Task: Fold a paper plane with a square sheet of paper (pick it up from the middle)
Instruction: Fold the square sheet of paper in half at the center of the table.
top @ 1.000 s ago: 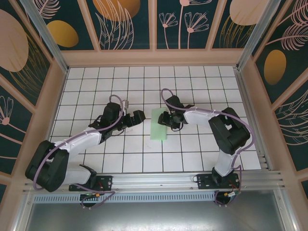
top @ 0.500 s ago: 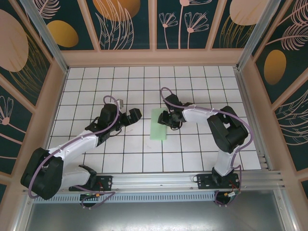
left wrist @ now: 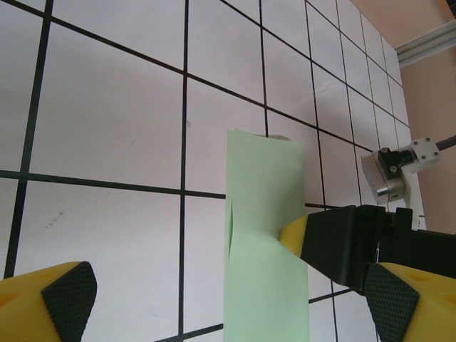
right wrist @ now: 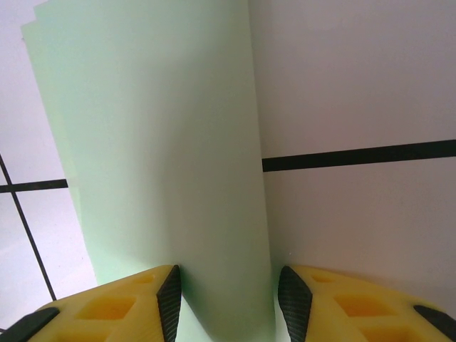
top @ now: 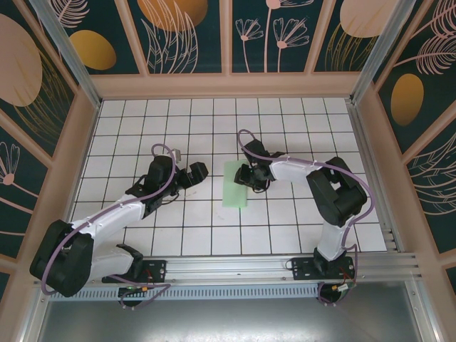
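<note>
The left gripper (top: 200, 172), jaws spread wide and empty, has drawn back slightly toward 9 o'clock. The sheet of paper (top: 234, 188) lies unmoved mid-bench (top: 142, 121), folded into a long strip. At its 3 o'clock edge the right gripper (top: 245, 176) straddles the paper; whether its jaws pinch it is unclear.
</note>
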Available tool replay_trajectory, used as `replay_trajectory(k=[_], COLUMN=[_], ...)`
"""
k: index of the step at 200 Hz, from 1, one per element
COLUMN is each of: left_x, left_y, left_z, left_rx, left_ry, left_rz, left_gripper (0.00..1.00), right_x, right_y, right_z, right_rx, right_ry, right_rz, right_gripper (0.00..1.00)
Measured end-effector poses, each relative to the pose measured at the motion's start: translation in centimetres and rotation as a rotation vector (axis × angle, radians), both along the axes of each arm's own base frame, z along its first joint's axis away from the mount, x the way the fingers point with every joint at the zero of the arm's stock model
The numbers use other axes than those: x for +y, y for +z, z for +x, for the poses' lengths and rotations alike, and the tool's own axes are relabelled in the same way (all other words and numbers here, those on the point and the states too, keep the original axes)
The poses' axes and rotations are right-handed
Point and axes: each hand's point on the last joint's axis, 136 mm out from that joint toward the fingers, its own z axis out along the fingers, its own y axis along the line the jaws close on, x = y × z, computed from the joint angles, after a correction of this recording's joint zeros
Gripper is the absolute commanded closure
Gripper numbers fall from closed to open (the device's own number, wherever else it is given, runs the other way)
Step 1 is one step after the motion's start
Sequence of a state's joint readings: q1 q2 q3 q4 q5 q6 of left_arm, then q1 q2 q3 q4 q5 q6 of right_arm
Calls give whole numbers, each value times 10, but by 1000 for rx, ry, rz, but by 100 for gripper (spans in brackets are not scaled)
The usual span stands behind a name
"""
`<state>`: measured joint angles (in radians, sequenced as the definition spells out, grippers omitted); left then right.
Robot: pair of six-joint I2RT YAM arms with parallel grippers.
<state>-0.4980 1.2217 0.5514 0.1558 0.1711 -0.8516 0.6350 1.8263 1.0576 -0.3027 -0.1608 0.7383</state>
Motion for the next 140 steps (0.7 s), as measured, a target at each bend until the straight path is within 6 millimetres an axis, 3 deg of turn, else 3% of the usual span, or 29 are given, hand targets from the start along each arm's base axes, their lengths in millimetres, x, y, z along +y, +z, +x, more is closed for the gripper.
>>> replay_trajectory(k=[140], left_x=[0], left_y=[-1], left_z=[-1], left_rx=[9], left_ry=[4], left_rz=[-7], left_gripper=[1], right_x=[2], right_y=[7], right_z=[-1], right_rx=[-59], right_ry=[6], right_rz=[92], right_gripper=[47])
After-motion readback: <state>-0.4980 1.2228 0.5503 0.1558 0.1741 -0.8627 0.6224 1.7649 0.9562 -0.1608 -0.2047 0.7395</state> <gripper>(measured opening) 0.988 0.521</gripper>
